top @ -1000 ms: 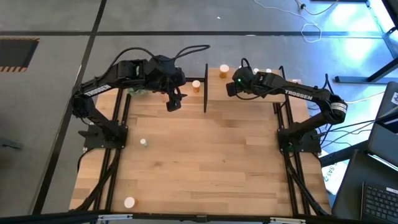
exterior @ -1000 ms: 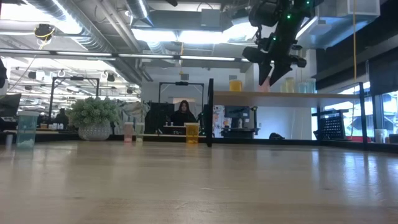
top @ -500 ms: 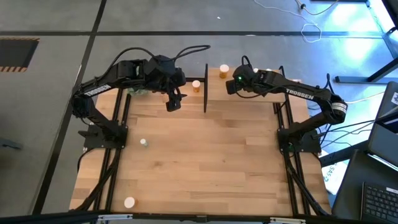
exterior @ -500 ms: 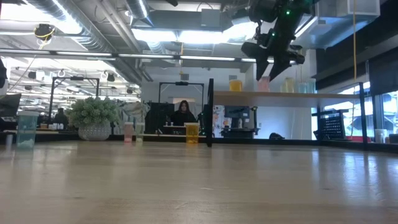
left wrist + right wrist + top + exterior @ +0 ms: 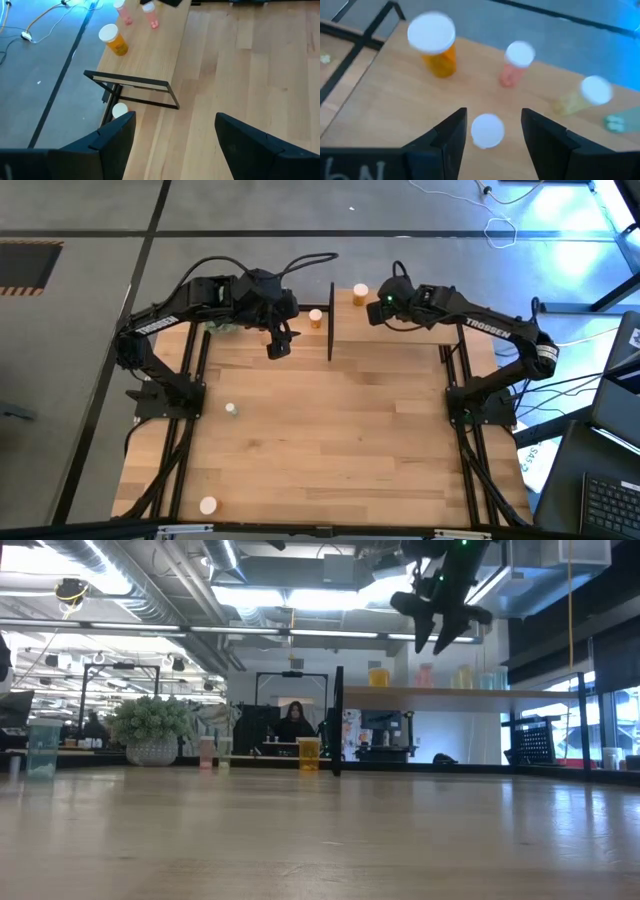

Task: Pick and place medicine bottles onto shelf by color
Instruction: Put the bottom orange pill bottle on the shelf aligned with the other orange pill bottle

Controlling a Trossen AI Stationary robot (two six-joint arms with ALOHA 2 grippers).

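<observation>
Now that the right claw (image 5: 440, 635) has opened and risen clear of the shelf (image 5: 450, 693), empty, a pink bottle (image 5: 487, 131) stands released below it, at 3 o'clock of the orange bottle (image 5: 378, 677); that placement looks done. Left claw (image 5: 279, 346) hovers open, holding nothing, over the surface (image 5: 340, 430).

White "TROSSEN" lettering stands on the forearm of the right arm (image 5: 490, 330) in the high view, and the same word shows, smaller and at a slant, on the left arm (image 5: 150, 325). In the right wrist view, pale marks on the dark body of the right gripper (image 5: 490, 131) resemble "bN" but cannot be read with certainty. Nothing else is legible.
</observation>
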